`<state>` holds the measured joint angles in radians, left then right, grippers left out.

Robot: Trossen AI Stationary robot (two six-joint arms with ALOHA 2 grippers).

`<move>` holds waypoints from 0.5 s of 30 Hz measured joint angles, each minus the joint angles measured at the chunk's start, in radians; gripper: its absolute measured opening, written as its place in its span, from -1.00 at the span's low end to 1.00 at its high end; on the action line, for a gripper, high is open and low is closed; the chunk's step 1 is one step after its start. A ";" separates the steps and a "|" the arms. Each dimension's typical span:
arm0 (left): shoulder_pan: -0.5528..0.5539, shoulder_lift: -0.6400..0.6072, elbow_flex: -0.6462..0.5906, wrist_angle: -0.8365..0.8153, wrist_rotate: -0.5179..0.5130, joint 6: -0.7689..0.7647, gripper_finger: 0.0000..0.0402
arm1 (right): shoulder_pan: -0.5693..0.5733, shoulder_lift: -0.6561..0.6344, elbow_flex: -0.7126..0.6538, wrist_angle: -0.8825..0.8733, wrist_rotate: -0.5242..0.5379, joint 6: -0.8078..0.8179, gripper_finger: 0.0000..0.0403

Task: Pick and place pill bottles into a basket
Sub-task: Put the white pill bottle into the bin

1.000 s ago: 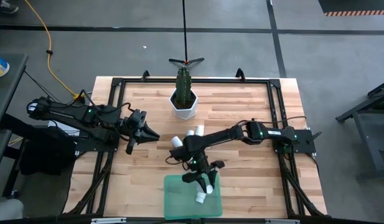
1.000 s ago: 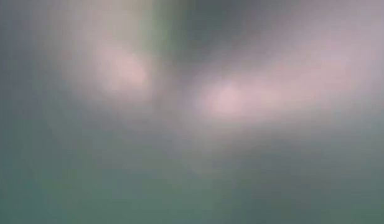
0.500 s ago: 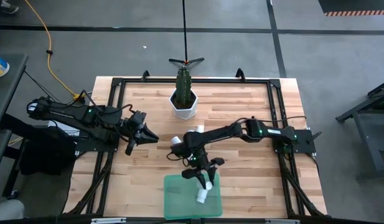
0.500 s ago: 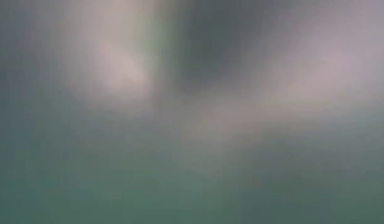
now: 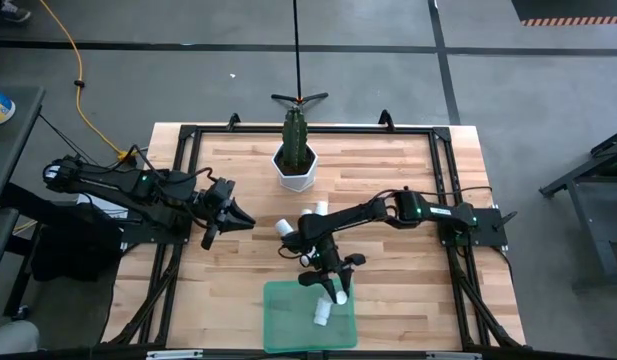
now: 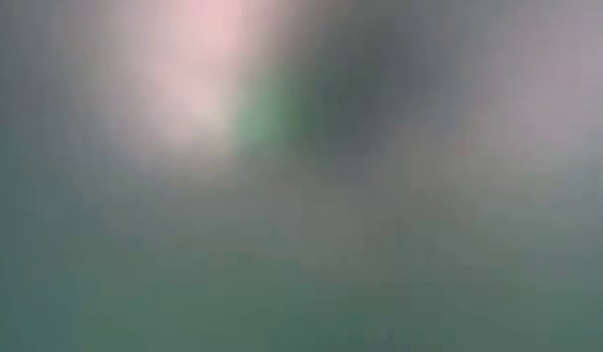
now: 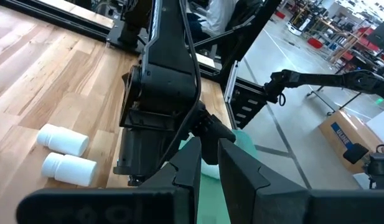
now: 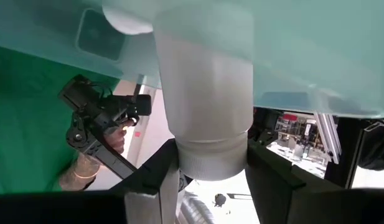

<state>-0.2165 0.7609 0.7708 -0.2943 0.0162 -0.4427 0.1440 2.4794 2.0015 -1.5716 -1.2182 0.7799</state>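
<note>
My right gripper (image 5: pixel 330 278) is over the far end of the green tray (image 5: pixel 288 320) and is shut on a white pill bottle (image 5: pixel 339 296). A second bottle (image 5: pixel 323 316) lies on its side in the tray. Two more bottles (image 5: pixel 285 228) (image 5: pixel 314 211) lie on the table just beyond the right arm; they also show in the left wrist view (image 7: pixel 64 140) (image 7: pixel 70 169). My left gripper (image 5: pixel 238 216) hovers over the table's left part, its fingers close together and holding nothing. My right gripper pinches the bottle between its two fingers (image 8: pixel 148 180) at its banded end (image 8: pixel 210 158). The fingers slant down toward the table's near edge and lie along the bottle. The rest of the bottle sticks out past the fingertips over the tray, lifted clear.
A white hexagonal pot with a green plant (image 5: pixel 296 165) stands at the far middle of the table. A black frame (image 5: pixel 188 135) runs around the tabletop. The low view shows only a green and pink blur.
</note>
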 joint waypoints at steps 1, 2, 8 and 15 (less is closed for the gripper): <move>0.000 0.000 0.000 0.000 0.000 0.000 -0.55 | 0.000 0.000 -0.006 0.000 -0.001 -0.002 -0.30; 0.000 0.000 0.000 0.000 0.000 0.000 -0.55 | 0.000 0.000 -0.010 0.000 -0.001 -0.003 -0.30; 0.000 0.000 0.000 0.000 0.000 0.000 -0.55 | -0.004 0.000 -0.010 0.000 0.002 -0.004 -0.30; 0.000 0.000 0.000 0.000 -0.001 0.000 -0.55 | -0.013 0.000 -0.010 0.000 0.014 -0.009 -0.30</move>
<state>-0.2165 0.7609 0.7712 -0.2943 0.0156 -0.4427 0.1311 2.4794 1.9915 -1.5711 -1.2045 0.7710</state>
